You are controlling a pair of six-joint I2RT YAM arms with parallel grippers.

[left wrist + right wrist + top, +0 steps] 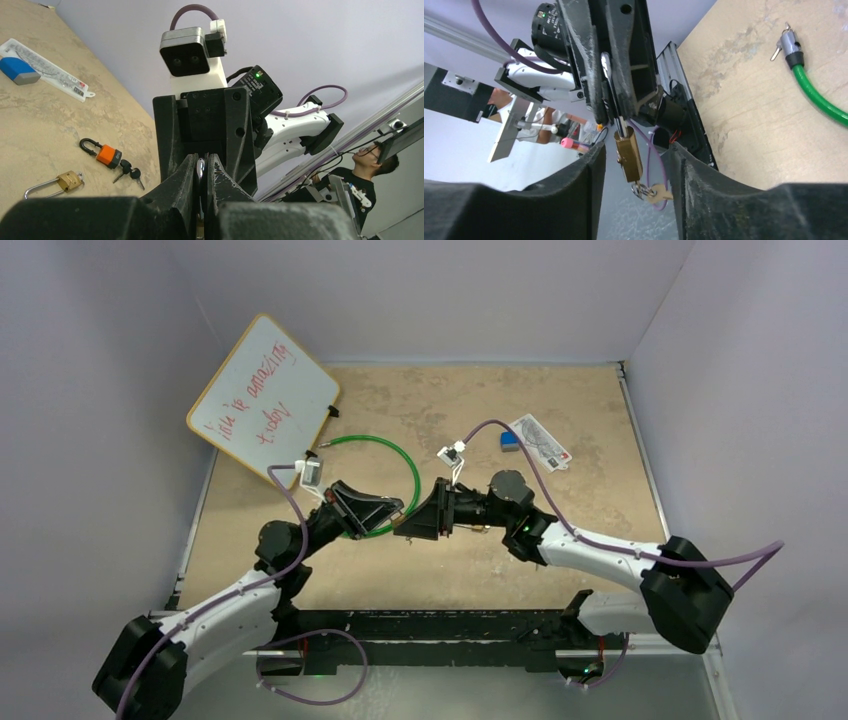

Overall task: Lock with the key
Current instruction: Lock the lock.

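Currently the left gripper (202,164) is clamped on the steel shackle (606,75) of a small brass padlock (629,159). The padlock hangs in the air above the middle of the tan worktop (420,585), toward its near edge. A brass key on a ring (658,193) dangles below the padlock body. The right gripper (636,146) faces it with fingers spread, straddling the body without contact.

Judged step: presenting the lock for the key. Whether the shackle is seated cannot be told. The next move calls for the right fingers to close on the padlock body while the left grip holds the shackle.

To the right on the worktop lie an orange padlock with black keys (108,155) and a second brass padlock (69,180), and farther back a green cable loop (802,81). A whiteboard (262,400) leans at the far-left corner.
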